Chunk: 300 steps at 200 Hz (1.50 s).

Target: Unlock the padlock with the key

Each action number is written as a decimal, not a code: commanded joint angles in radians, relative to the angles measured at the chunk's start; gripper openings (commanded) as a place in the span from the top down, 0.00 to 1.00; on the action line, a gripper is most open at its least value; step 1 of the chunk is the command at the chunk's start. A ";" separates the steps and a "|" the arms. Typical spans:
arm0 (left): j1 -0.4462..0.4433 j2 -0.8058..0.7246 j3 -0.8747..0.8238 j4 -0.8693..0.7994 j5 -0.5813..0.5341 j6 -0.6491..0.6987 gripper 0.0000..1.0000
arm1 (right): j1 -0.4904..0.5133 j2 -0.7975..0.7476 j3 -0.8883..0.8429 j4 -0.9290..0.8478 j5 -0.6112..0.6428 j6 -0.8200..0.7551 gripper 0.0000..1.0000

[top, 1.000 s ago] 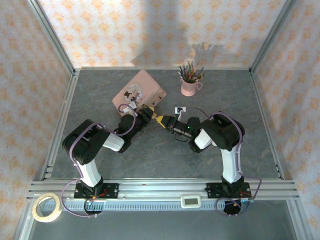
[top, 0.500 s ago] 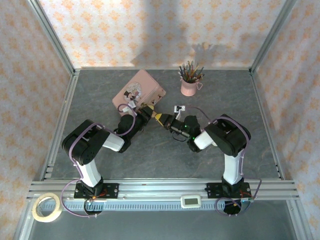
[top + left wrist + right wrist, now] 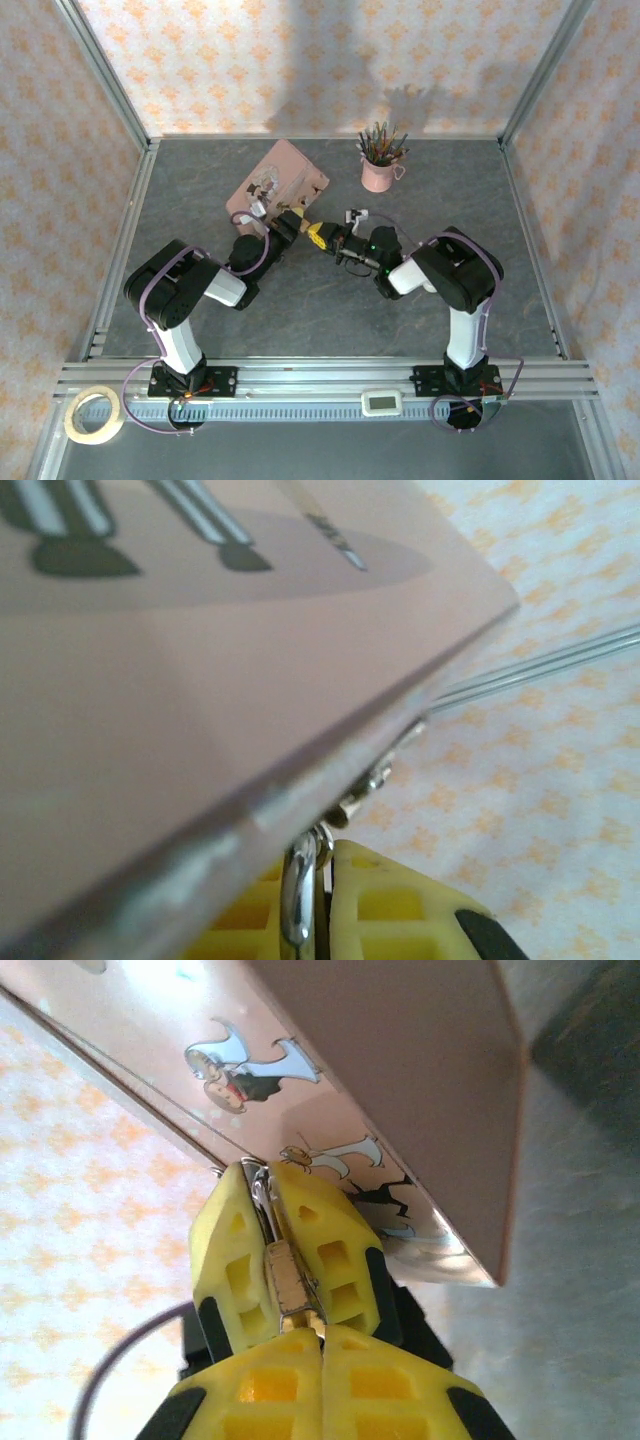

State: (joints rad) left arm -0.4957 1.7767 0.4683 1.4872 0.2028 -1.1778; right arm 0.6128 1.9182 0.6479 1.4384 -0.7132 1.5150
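So, you have moved both grippers a bit toward the back, and the pink tin (image 3: 285,172) has tipped up with them. That means the padlock (image 3: 288,1285) is still hooked on the tin and not open yet. Your left gripper (image 3: 315,912) squeezes the padlock at the tin's edge. It is small and gold, with a thin silver loop (image 3: 297,888). Your right gripper (image 3: 322,1360) is pressed closed just below it; I cannot tell if the key is inside.

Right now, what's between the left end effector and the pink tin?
The padlock's shackle; the left wrist view shows it linking the left end effector to the pink tin's latch.
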 commanded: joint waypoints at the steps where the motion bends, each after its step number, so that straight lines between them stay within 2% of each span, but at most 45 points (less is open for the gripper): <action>1: -0.026 0.063 -0.029 0.237 0.171 0.029 1.00 | -0.020 -0.023 0.111 0.342 0.038 0.341 1.00; 12: -0.023 0.090 -0.030 0.302 0.174 0.021 1.00 | -0.016 0.005 0.129 0.433 0.067 0.461 1.00; 20: -0.023 0.107 -0.028 0.332 0.173 0.021 1.00 | -0.011 0.016 0.147 0.436 0.066 0.550 1.00; 45: -0.023 0.125 -0.020 0.351 0.168 0.033 1.00 | 0.001 0.022 0.168 0.437 0.097 0.634 1.00; 64: -0.023 0.125 -0.030 0.351 0.151 0.060 1.00 | 0.009 0.026 0.142 0.438 0.180 0.715 1.00; 102: -0.024 0.125 -0.028 0.351 0.154 0.095 1.00 | 0.032 0.043 0.141 0.438 0.329 0.800 1.00; 141: -0.021 0.154 -0.024 0.351 0.150 0.099 1.00 | 0.052 0.084 0.174 0.438 0.349 0.808 1.00; 172: -0.006 0.138 -0.027 0.315 0.135 0.083 1.00 | 0.035 0.109 0.172 0.436 0.268 0.650 1.00; 216: 0.023 0.001 -0.021 0.028 0.055 0.097 1.00 | 0.008 0.093 0.057 0.404 0.202 0.392 0.83; 236: 0.030 -0.030 -0.010 -0.076 0.019 0.104 1.00 | -0.011 0.048 -0.002 0.336 0.173 0.254 0.77; 273: 0.039 -0.041 0.007 -0.167 -0.012 0.086 1.00 | -0.023 -0.063 -0.064 0.046 0.103 -0.077 0.66; 290: 0.038 -0.050 0.025 -0.230 -0.017 0.090 1.00 | -0.017 -0.150 -0.056 -0.246 0.096 -0.303 0.65; 300: 0.038 -0.059 0.037 -0.269 -0.020 0.092 1.00 | 0.000 -0.215 -0.025 -0.470 0.124 -0.493 0.65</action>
State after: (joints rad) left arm -0.4644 1.7672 0.4595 1.2938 0.2012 -1.0904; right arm 0.5896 1.8343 0.5926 1.3823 -0.5838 1.4551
